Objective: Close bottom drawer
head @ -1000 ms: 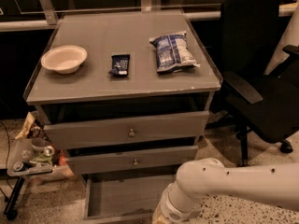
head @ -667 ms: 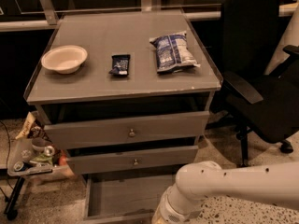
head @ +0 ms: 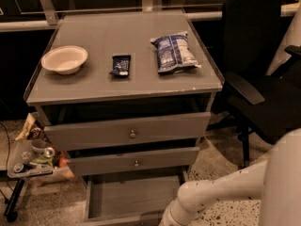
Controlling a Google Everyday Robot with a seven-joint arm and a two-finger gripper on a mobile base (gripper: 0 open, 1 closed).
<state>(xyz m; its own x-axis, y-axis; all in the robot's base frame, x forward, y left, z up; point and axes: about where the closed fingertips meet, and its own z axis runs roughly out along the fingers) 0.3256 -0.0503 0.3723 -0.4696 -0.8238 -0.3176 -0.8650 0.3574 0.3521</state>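
Note:
The bottom drawer (head: 127, 197) is a shallow grey tray pulled out at the foot of the grey cabinet (head: 127, 79), below two knobbed drawers (head: 131, 133). Its inside is empty and its front edge runs along the bottom of the view. My white arm (head: 211, 194) reaches in from the lower right down to the drawer's right front corner. The gripper itself lies below the frame edge and is out of view.
On the cabinet top lie a white bowl (head: 64, 59), a small dark packet (head: 121, 65) and a blue chip bag (head: 174, 52). A black office chair (head: 258, 74) stands at the right. A low cart with clutter (head: 33, 161) stands at the left.
My arm has moved down. It is still at the drawer's right front corner. The bottom drawer is open as before.

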